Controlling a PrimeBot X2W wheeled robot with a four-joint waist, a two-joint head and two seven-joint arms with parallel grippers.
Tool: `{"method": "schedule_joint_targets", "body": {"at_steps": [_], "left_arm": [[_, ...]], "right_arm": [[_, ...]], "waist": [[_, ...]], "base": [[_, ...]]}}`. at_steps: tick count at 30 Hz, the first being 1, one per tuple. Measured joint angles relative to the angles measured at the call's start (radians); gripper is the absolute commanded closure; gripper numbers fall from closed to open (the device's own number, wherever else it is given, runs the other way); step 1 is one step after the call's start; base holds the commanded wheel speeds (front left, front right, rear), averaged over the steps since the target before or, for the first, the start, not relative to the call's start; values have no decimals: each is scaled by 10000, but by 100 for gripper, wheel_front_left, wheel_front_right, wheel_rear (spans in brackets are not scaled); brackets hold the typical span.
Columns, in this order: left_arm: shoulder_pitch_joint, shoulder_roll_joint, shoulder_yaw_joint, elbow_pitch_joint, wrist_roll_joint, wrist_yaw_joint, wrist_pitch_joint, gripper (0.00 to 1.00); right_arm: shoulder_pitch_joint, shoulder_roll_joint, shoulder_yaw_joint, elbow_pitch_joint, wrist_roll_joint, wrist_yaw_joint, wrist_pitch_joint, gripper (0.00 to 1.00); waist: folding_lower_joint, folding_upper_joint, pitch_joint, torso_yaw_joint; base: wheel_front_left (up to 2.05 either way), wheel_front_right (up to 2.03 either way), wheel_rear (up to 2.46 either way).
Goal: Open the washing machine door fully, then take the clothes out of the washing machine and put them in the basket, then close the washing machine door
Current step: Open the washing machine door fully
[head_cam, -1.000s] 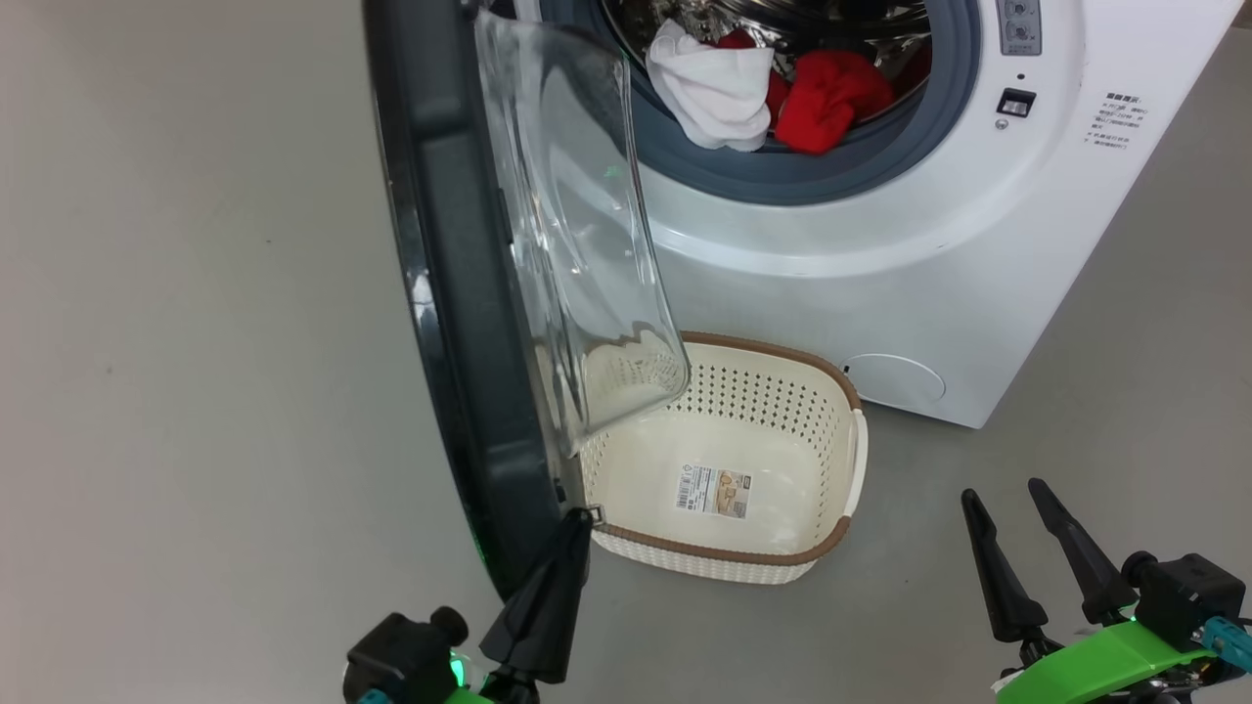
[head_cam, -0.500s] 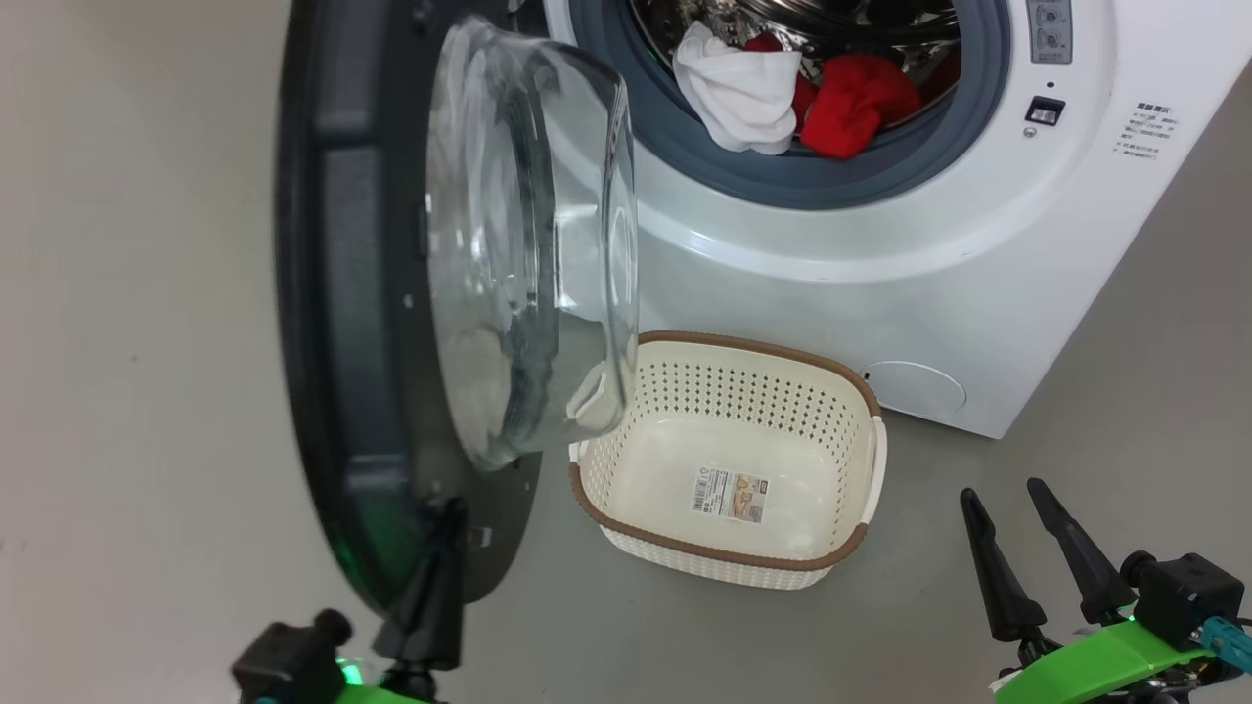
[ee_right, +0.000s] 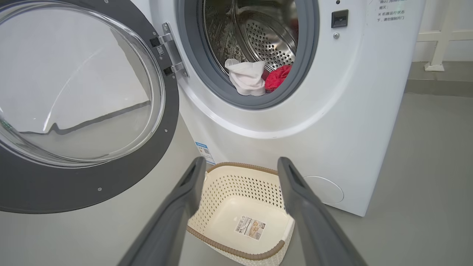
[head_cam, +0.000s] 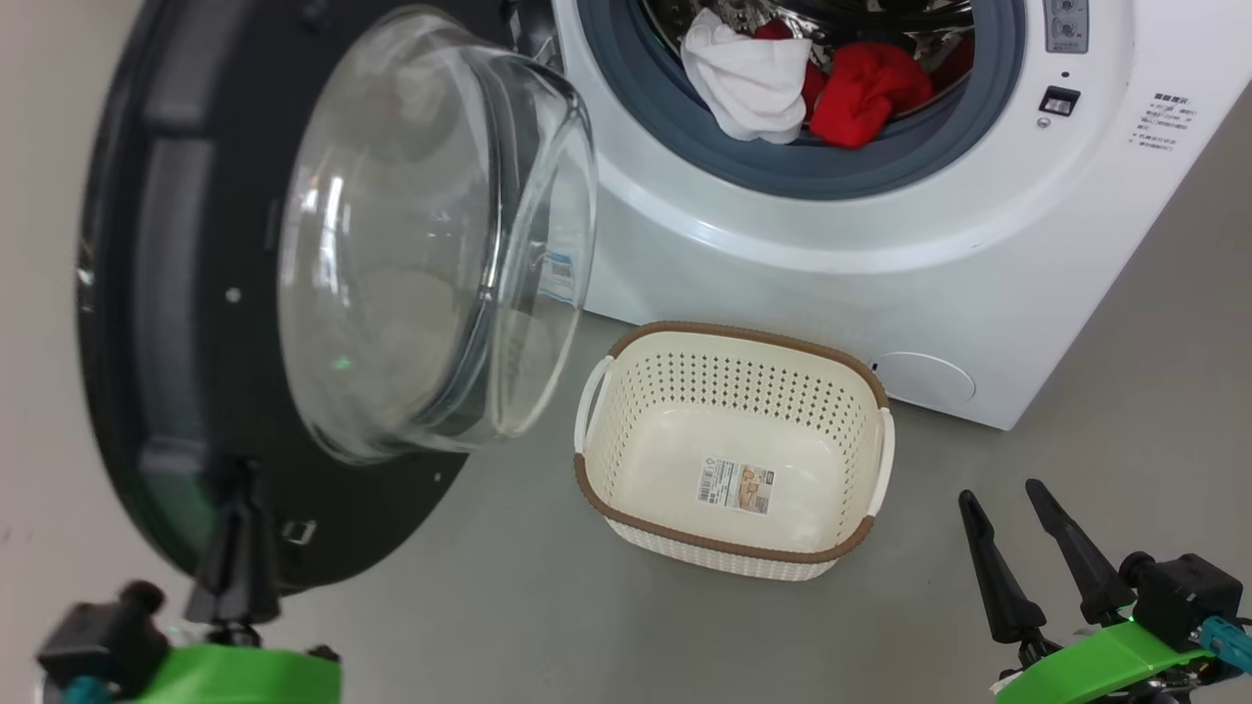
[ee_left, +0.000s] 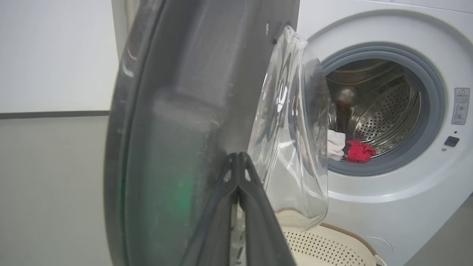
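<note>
Left gripper [head_cam: 240, 528] pinched shut, tips on the lower rim of the wide-open door [head_cam: 127, 293]. Basket [head_cam: 734, 332] on the floor [head_cam: 489, 606] right by the washer [head_cam: 880, 274], clothes [head_cam: 753, 78] in its opening. Right gripper [head_cam: 998, 492] spread open, empty.

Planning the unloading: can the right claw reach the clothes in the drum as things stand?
Probably yes: the right claw is open and empty, the washing machine door stands aside to the left, and the clothes lie uncovered on the grey seal.
</note>
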Motion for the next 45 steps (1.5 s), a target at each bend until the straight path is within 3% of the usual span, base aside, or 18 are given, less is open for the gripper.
{"method": "schedule_joint_targets", "body": {"at_steps": [7,13,26,34,45], "left_arm": [[-863,-90,1549,698,426,-345,2,100],[-1593,-59,2297,1241,614,-575,-2,100],[-3295,343,3864,2694,1156,-667,-10,100],[-3853,523,4347,3193,1271,-667,-10,100],[-3405,456,4056,2993,1304,-667,-10,100]], "right_arm": [[-102,-102,33,-10,0,0,0,0],[-166,-176,33,-40,0,-2,0,0],[-686,-454,84,-155,-2,0,0,0],[-790,-520,81,-184,-13,0,0,0],[-786,-451,36,-176,-196,0,0,0]], "waist": [[0,0,218,-125],[0,0,435,-199],[0,0,1143,-446],[0,0,1447,-658],[0,0,1117,-754]], "base": [[0,0,0],[0,0,0],[0,0,0],[0,0,0],[0,0,0]]}}
